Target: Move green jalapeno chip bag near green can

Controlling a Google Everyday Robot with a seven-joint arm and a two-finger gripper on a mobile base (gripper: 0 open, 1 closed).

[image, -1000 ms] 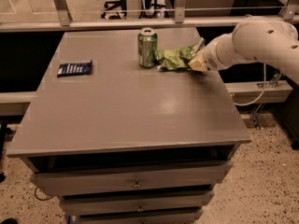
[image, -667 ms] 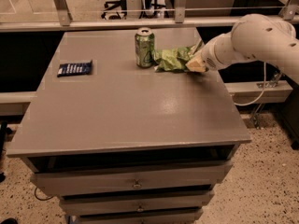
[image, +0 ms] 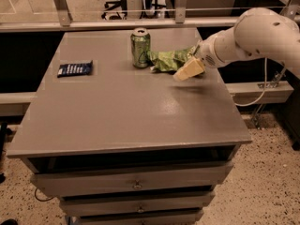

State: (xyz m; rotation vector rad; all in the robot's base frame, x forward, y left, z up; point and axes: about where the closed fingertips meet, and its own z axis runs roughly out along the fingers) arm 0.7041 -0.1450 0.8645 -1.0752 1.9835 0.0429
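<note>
The green can (image: pixel 140 48) stands upright at the back middle of the grey table (image: pixel 126 121). The green jalapeno chip bag (image: pixel 168 60) lies crumpled on the table right beside the can, on its right, and touches it or nearly so. My gripper (image: pixel 189 70) comes in from the right on the white arm (image: pixel 248 34). It sits at the bag's right end, just above the table top. It is open and no longer holds the bag.
A small dark blue flat packet (image: pixel 75 69) lies at the left of the table. Drawers (image: pixel 136 185) run below the table top. A metal rail (image: pixel 117 23) runs behind the table. A cable (image: pixel 262 86) hangs at the right.
The bag and the gripper have shifted a little to the left, and so has the can. The gripper's tip sits slightly higher and nearer the front.
</note>
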